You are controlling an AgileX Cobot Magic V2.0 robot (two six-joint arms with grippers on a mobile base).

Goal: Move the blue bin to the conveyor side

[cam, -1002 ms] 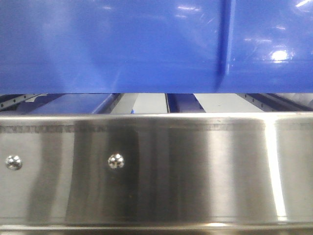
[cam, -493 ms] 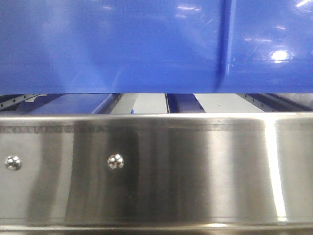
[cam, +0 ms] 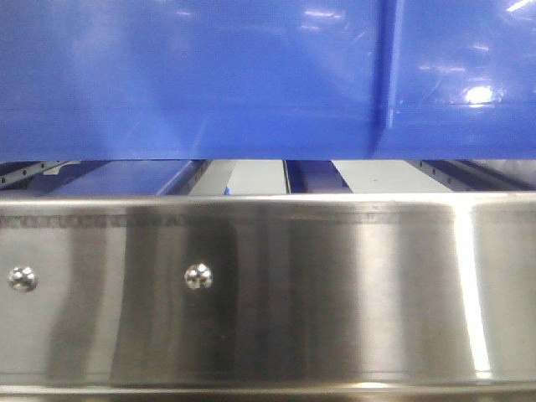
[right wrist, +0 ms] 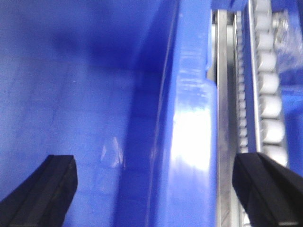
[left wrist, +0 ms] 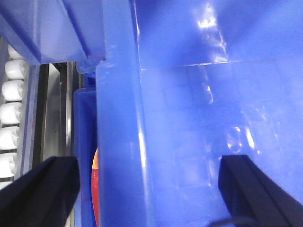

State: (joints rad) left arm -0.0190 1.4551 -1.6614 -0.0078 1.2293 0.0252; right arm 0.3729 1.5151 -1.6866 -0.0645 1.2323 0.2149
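front view: the blue bin [cam: 209, 84] fills the upper frame, cut off above and at both sides, its lower edge just above a steel rail [cam: 335, 285] with two screws [cam: 198, 275]; what it rests on is hidden. left wrist: the left gripper [left wrist: 149, 163] is spread wide, one dark finger outside the bin's wall, one inside, neither touching; an orange patch [left wrist: 96, 175] beside the wall is unreadable. right wrist: the right gripper [right wrist: 154, 161] likewise straddles a bin wall, spread wide, with white rollers [right wrist: 267, 90] alongside.
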